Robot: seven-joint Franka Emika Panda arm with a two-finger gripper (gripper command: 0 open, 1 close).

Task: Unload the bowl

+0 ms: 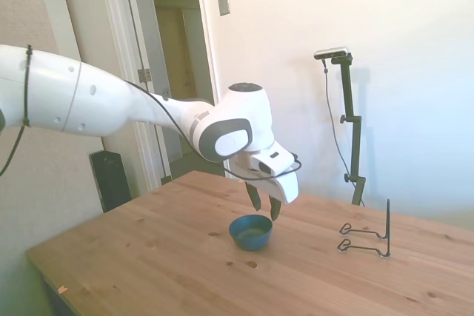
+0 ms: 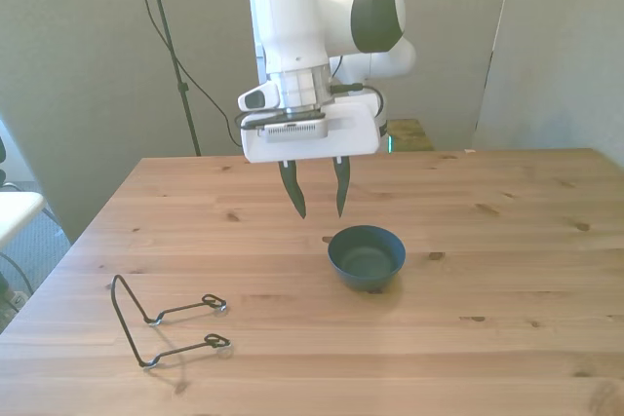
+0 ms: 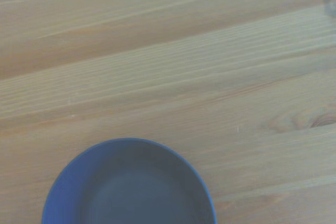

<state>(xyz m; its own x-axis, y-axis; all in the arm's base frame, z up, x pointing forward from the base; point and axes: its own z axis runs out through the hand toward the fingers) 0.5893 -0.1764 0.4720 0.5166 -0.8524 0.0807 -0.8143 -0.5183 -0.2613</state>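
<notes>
Bowl: blue, upright on the wooden surface, just right of centre in the front view; nothing visible inside it.
Hand: released, fingers apart and pointing down, grasping nothing; hangs above the surface, up and left of the bowl in the front view, clear of its rim.
Wire rack: thin, black, lower left of the front view, well apart from the bowl.
Wrist view: bowl rim cut by the frame's lower edge, bare wood around it.

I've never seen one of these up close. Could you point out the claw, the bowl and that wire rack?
claw (image 2: 317, 189): front view, between its two dark fingertips.
bowl (image 2: 366, 256): front view, its dark inside.
wire rack (image 2: 125, 311): front view, its upright bent wire.
</notes>
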